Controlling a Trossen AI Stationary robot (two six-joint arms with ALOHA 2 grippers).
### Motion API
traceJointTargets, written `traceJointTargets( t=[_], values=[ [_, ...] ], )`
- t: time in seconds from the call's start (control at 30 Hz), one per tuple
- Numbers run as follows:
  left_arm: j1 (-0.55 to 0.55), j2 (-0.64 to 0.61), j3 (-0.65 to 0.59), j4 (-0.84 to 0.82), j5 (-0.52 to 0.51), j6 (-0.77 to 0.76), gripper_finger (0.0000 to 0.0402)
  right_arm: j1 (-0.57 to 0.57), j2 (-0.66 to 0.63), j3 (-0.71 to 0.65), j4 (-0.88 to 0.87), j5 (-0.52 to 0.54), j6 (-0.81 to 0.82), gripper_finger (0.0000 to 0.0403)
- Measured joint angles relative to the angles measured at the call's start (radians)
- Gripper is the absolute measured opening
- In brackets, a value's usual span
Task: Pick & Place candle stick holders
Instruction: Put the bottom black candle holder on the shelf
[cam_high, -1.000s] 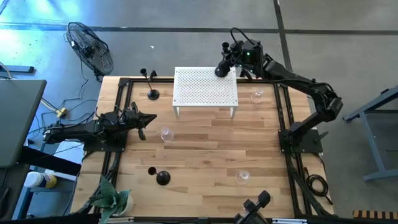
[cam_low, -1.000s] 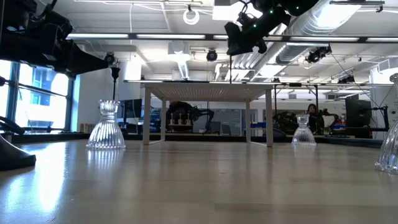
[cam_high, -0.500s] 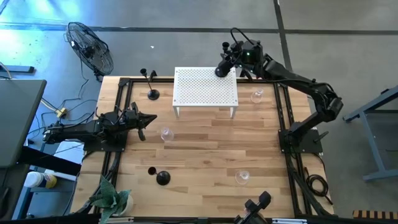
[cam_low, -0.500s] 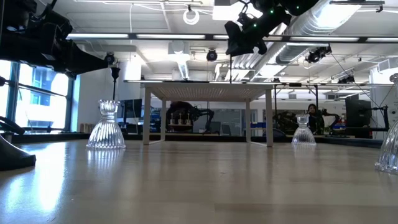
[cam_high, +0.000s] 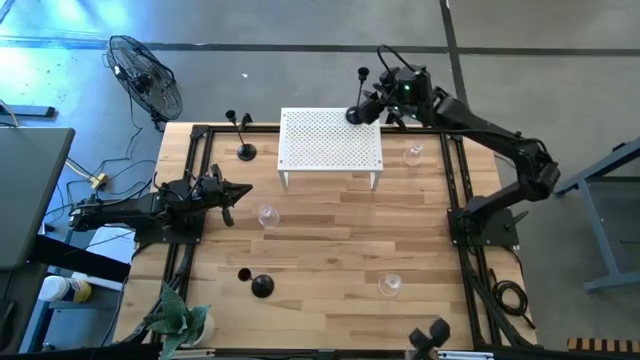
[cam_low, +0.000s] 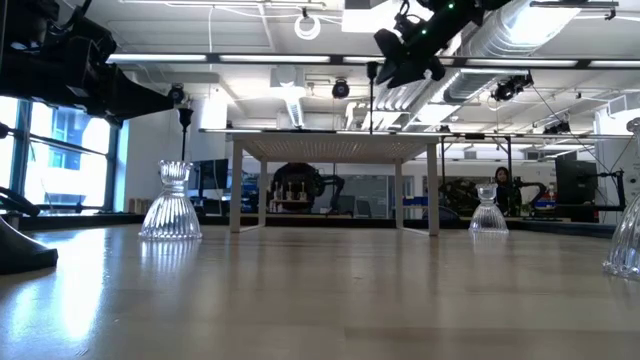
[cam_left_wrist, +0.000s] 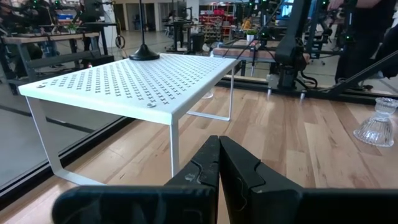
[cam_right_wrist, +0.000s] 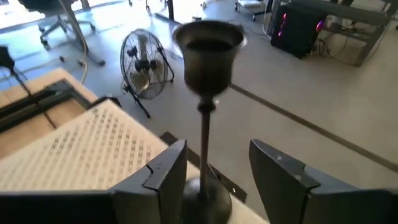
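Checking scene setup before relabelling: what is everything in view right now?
black candlesticks: 3, black; one on the riser's far right corner, one on the table's far left, one near left
riser: 1, white, perforated; far middle of the table
glass holders: 3, clear; one left of centre, one right of the riser, one near right
table: 1, light wood with a black frame
fan: 1, black; on the floor beyond the far left corner
plant: 1, green; at the near left corner
right gripper: open, fingers either side of the riser candlestick's stem
left gripper: shut, waiting over the table's left edge
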Motion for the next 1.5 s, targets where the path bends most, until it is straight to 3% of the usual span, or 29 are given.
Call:
traceJointTargets(
  t=[0.2, 0.33, 0.53, 0.6, 0.77, 0.87, 1.0, 1.27, 1.5],
  values=[
    [0.0, 0.0, 0.0, 0.002, 0.0, -0.007, 0.0002, 0.064, -0.109, -0.004, -0.266, -0.007, -0.003, 0.015],
    [0.0, 0.0, -0.003, 0.014, 0.0, -0.007, 0.0002, 0.167, -0.199, -0.138, -0.232, 0.033, -0.019, 0.0109],
    [0.0, 0.0, -0.004, 0.025, 0.007, -0.101, 0.0002, 0.3, -0.352, -0.517, 0.168, 0.012, 0.017, 0.0034],
    [0.0, 0.0, -0.005, 0.051, 0.051, -0.114, 0.0002, 0.334, -0.39, -0.645, 0.332, 0.01, 0.022, 0.0012],
    [0.0, 0.008, 0.055, 0.023, 0.152, -0.151, 0.0002, 0.383, -0.458, -0.9, 0.714, 0.011, 0.023, 0.001],
    [0.0, 0.039, 0.123, -0.09, 0.18, -0.185, 0.0001, 0.398, -0.478, -0.999, 0.874, 0.011, 0.022, 0.0008],
    [0.0, 0.143, 0.23, -0.262, 0.191, -0.236, 0.0001, 0.401, -0.505, -1.072, 0.991, -0.003, 0.006, 0.0002],
    [0.0, 0.465, 0.451, -0.384, 0.364, -0.252, 0.0, 0.401, -0.532, -1.094, 1.032, -0.083, -0.04, 0.0001],
    [-0.05, 0.727, 0.767, -0.732, 0.445, -0.255, 0.0, 0.401, -0.532, -1.093, 1.032, -0.124, -0.057, 0.0001]
  ],
)
